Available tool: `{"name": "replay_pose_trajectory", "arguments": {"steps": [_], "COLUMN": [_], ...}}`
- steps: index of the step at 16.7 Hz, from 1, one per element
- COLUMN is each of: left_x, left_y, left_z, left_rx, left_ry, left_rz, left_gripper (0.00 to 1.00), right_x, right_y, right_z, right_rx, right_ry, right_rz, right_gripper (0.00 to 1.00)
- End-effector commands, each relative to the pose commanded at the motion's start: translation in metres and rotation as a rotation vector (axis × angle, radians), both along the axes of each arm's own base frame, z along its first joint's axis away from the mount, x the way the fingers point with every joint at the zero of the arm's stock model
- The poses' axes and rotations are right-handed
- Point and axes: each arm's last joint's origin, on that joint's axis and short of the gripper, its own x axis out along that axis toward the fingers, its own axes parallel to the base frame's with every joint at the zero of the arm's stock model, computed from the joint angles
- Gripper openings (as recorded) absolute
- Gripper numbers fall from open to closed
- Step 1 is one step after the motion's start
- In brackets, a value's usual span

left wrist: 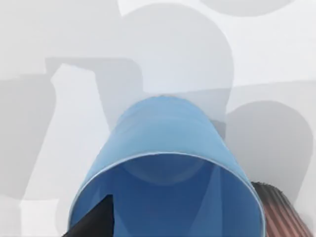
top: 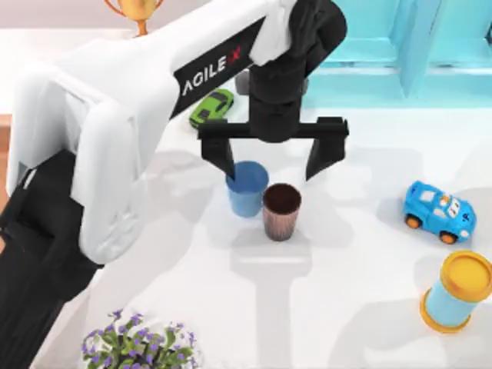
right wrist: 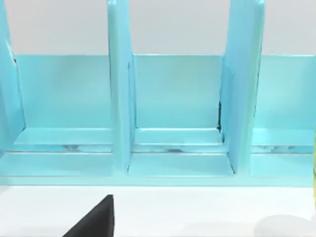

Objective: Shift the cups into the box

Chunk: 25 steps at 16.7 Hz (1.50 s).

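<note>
At table centre: left tool spread over blue cup | brown cup touching

A turquoise shelf unit lines the desk's far edge — nearby a green toy car, blue toy car, yellow-ended cylinder, purple flowers and gold trophy.

Left arm reaches in from the top view's lower left across the table middle, wrist pointing down. Left gripper hangs low, fingers spread wide apart; one black fingertip appears in the left wrist view.
</note>
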Motion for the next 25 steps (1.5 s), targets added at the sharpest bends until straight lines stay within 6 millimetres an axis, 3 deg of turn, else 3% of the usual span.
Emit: {"name": "replay_pose_trajectory", "arguments": {"steps": [4,10,23,25], "left_x": [-0.004,-0.005,-0.005,-0.005], "left_y": [0.003,0.003,0.003,0.003], "left_z": [-0.027,-0.032,-0.032,-0.032], "left_rx": [-0.001,-0.002,-0.002,-0.002], "left_ry": [-0.002,-0.003,-0.003,-0.003], "left_rz": [0.000,0.000,0.000,0.000], "left_gripper": [1.00,1.00,0.02,0.00], "right_x": [0.000,0.000,0.000,0.000], "right_y": [0.000,0.000,0.000,0.000], "right_z": [0.000,0.000,0.000,0.000], "right_rx": [0.000,0.000,0.000,0.000], "right_ry": [0.000,0.000,0.000,0.000], "right_rz": [0.000,0.000,0.000,0.000], "right_gripper": [1.00,1.00,1.00,1.00]}}
